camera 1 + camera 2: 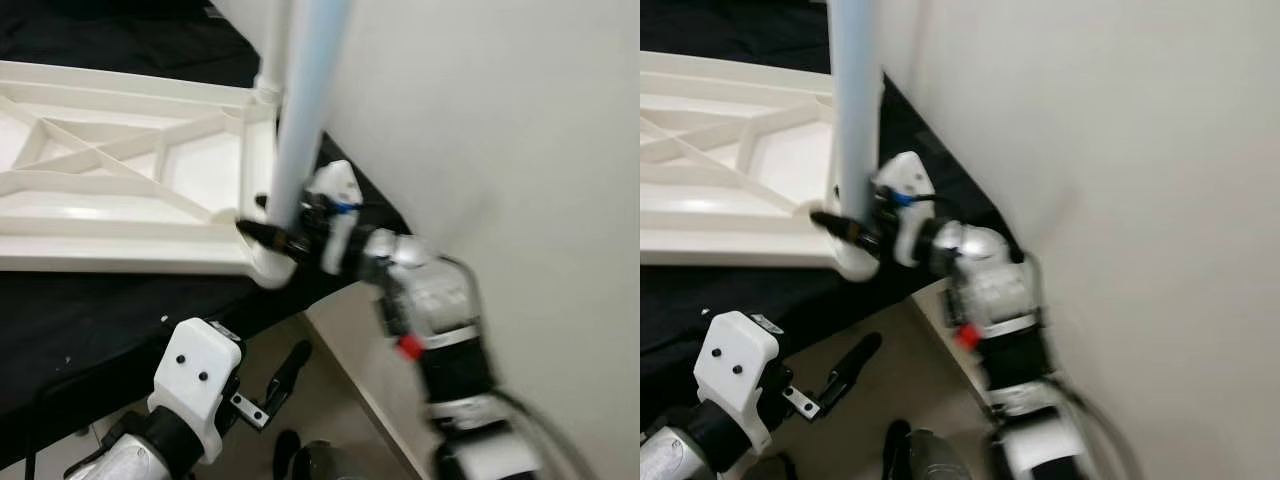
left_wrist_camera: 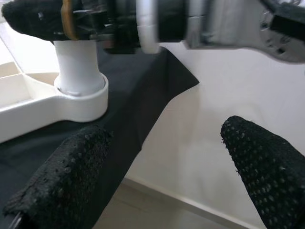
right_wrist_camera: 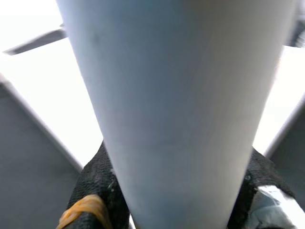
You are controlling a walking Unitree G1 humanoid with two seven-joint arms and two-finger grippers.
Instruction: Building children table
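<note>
The white plastic table top [image 1: 110, 190] lies upside down on a black cloth, its ribbed underside facing up. A pale blue table leg [image 1: 305, 110] stands upright in the round corner socket [image 2: 78, 90] nearest me. My right gripper [image 1: 275, 235] is shut on the leg just above the socket; its black fingers [image 3: 97, 191] wrap both sides of the leg [image 3: 176, 119]. My left gripper [image 1: 270, 395] hangs low at the front, open, with its fingers [image 2: 62, 181] spread and nothing between them.
A white wall [image 1: 500, 130] rises close on the right. The black cloth [image 1: 90, 320] drapes over the front edge, with pale floor [image 1: 330, 400] below. A second white leg [image 1: 272, 50] stands at the far corner.
</note>
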